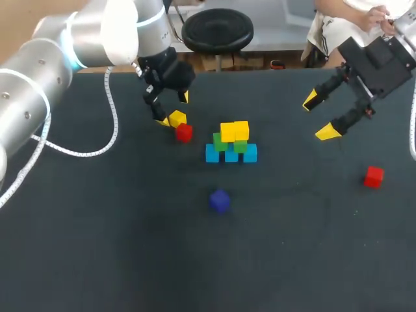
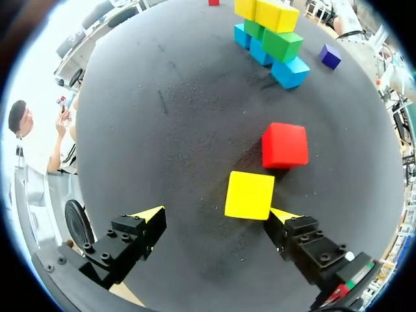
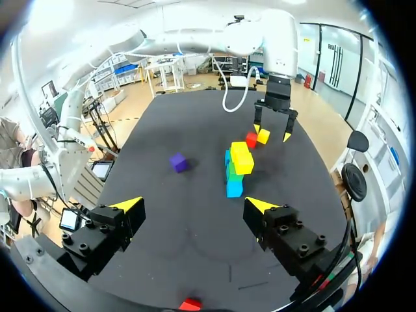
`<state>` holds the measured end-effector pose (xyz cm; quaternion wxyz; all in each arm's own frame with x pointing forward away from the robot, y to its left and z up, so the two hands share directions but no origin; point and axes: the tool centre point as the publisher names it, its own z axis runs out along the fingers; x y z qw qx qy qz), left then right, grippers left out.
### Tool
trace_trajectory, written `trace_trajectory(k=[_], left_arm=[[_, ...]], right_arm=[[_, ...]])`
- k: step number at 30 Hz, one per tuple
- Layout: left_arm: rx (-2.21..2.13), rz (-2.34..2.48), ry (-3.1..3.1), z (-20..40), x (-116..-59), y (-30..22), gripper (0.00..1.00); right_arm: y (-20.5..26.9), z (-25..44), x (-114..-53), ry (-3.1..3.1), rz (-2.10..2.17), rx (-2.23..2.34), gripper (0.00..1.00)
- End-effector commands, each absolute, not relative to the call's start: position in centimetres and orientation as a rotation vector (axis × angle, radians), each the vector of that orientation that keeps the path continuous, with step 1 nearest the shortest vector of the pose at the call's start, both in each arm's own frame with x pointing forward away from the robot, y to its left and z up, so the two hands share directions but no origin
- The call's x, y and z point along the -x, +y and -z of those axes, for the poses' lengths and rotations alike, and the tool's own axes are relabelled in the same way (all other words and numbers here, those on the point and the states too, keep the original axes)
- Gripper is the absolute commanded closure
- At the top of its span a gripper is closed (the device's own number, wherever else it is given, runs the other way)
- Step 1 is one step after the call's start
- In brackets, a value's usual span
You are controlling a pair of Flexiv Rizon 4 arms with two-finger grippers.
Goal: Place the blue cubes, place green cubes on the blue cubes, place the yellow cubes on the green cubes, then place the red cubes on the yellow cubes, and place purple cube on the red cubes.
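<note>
Dark, matte bench (image 1: 130, 260) carries a small three-tier stack near its middle: three light blue cubes (image 1: 231, 155) side by side at the bottom, two green cubes (image 1: 221, 142) resting on them, and two bright yellow cubes (image 1: 234, 130) on top of the green ones. Left of this stack and a little farther from the robot lies a loose yellow cube (image 2: 249, 195), with a glossy red cube (image 1: 184, 132) just beside it on the side toward the stack. The left hand (image 2: 218, 216) hangs over that loose yellow cube with its fingers spread wide. In the left wrist view the cube sits right against one yellow fingertip while the other fingertip stands well apart from it, so nothing is gripped. On the robot's side of the stack, apart from it, a small purple cube (image 1: 220, 200) lies alone on the bench. Well to the right of the stack a second red cube (image 1: 373, 176) rests near the bench's edge. The right hand (image 1: 318, 116) hovers above the bench to the right of the stack, on its far side, fingers wide apart and holding nothing. From its wrist view the stack lies ahead, with the left hand beyond it.
</note>
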<state>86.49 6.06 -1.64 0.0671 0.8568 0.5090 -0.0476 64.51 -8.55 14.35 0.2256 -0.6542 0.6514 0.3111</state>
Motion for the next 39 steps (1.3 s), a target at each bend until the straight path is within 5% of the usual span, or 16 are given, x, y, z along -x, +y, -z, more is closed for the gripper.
trace_trajectory(k=[1, 5, 6, 7, 10, 14, 18, 19, 26, 36, 39], left_arm=[[-2.802, 0.438, 1.636, 2.1, -88.2, 6.6, 0.0], [-2.812, 0.448, 1.644, 1.9, -88.4, 7.2, 0.13], [-2.813, 0.448, 1.645, 1.8, -88.4, 7.3, 0.25], [-2.816, 0.449, 1.643, 1.7, -88.4, 7.4, 0.51], [-2.827, 0.464, 1.628, 1.7, -88.2, 7.3, 0.64], [-2.846, 0.515, 1.573, 2.0, -87.8, 6.9, 0.51], [-2.874, 0.536, 1.529, 2.1, -87.8, 6.5, 0.09], [-2.883, 0.534, 1.518, 2.1, -87.9, 6.4, 0.09], [-2.959, 0.552, 1.47, 1.9, -87.7, 5.8, 0.11], [-2.962, 0.729, 1.517, 1.1, -87.0, 5.1, 0.53], [-2.963, 0.754, 1.515, 0.8, -86.7, 5.2, 0.52]], right_arm=[[-8.5, -14.3, -64.5, 1.794, -0.858, 1.803, 0.0], [-8.5, -14.3, -64.5, 1.794, -0.858, 1.803, 0.0], [-8.5, -14.3, -64.5, 1.794, -0.858, 1.803, 0.0], [-8.5, -14.3, -64.5, 1.794, -0.858, 1.803, 0.0], [-8.5, -14.3, -64.5, 1.794, -0.858, 1.803, 0.0], [-8.5, -14.3, -64.5, 1.794, -0.858, 1.803, 0.0], [-8.5, -14.3, -64.5, 1.794, -0.858, 1.803, 0.0], [-8.5, -14.3, -64.5, 1.794, -0.858, 1.803, 0.0], [-8.5, -14.3, -64.5, 1.794, -0.858, 1.803, 0.0], [-8.5, -14.3, -64.5, 1.794, -0.858, 1.803, 0.0], [-8.5, -14.3, -64.5, 1.794, -0.858, 1.803, 0.0]])
